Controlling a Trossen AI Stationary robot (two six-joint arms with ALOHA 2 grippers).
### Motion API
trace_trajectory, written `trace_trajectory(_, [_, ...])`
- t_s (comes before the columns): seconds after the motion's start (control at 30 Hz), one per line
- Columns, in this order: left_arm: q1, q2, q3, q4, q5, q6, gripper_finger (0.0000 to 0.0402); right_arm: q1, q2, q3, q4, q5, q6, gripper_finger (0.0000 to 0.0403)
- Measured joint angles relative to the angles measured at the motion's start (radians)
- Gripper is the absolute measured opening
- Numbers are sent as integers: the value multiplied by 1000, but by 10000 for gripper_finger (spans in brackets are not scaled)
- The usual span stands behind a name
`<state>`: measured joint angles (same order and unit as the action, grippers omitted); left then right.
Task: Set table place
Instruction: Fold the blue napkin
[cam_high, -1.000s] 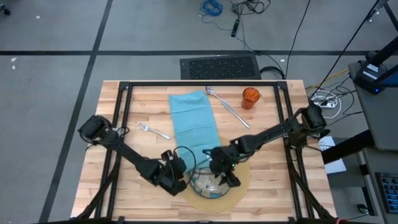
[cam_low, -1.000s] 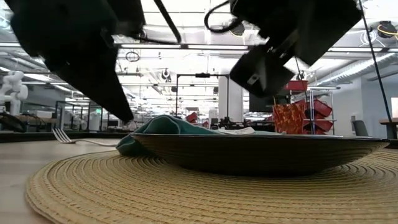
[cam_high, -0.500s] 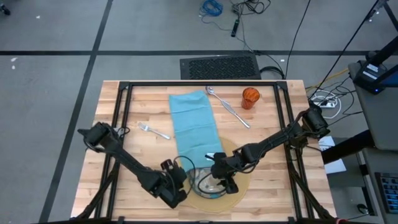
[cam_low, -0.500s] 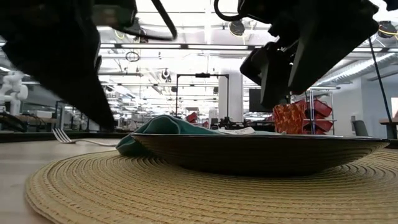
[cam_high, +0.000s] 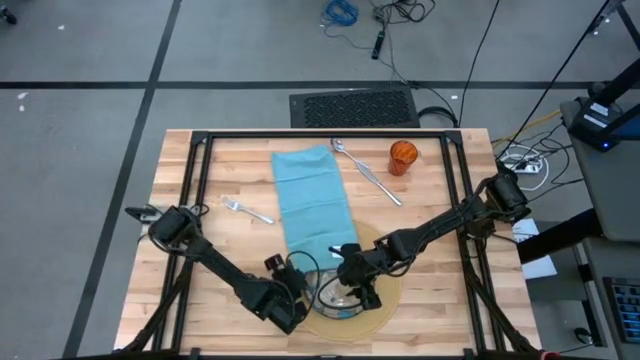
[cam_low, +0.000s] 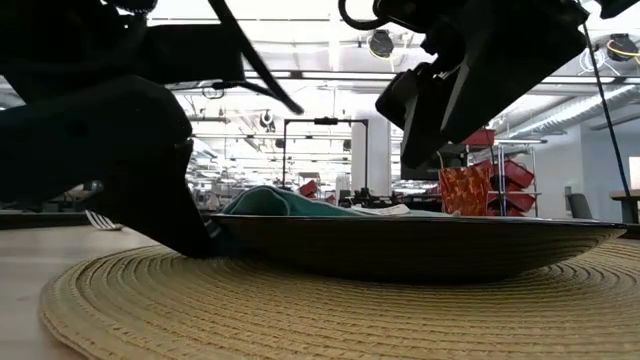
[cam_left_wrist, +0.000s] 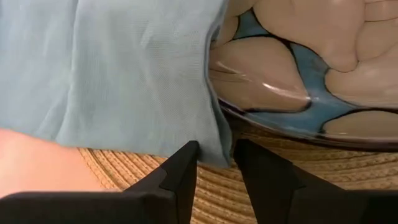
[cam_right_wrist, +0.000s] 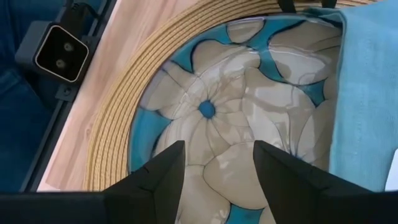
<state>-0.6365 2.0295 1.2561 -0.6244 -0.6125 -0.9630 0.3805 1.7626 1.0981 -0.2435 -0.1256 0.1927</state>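
Note:
The patterned glass plate (cam_high: 332, 297) stands on the round tan mat (cam_high: 388, 298) near the table's front edge. The teal napkin (cam_high: 312, 195) runs from the far middle of the table onto the plate's far rim, and one corner (cam_left_wrist: 214, 152) hangs over that rim. My left gripper (cam_left_wrist: 216, 163) is low at the plate's left rim, open, with a fingertip on each side of that corner. My right gripper (cam_right_wrist: 217, 158) hovers open over the plate (cam_right_wrist: 211, 118). On the table lie the fork (cam_high: 247, 209), and the knife and spoon (cam_high: 370, 175), with the orange cup (cam_high: 402, 157) beside them. My left gripper comes slanting down from the table's left, its fingertips (cam_left_wrist: 186, 158) just above the mat (cam_left_wrist: 214, 190) and beside the napkin's hanging corner. I cannot tell whether they touch the cloth.
The black frame rails (cam_high: 190, 190) run along the table's edges. A small camera (cam_right_wrist: 59, 53) sits on the near rail just in front of the mat. Bare planks lie left and right of the mat.
My left gripper has sunk and gone toward the table's near edge, down to the plate's left rim by the napkin corner. My right gripper has turned a little above the plate. Plate, napkin and mat have kept still.

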Motion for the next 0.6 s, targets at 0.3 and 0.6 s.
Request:
trace_trajectory(0.3, [13, 6, 6, -13, -65, 7, 109, 0, 0, 0, 10, -1, -20, 183])
trace_trajectory(0.6, [39, 10, 6, -92, -104, 8, 109, 1, 0, 0, 50, -5, -38, 183])
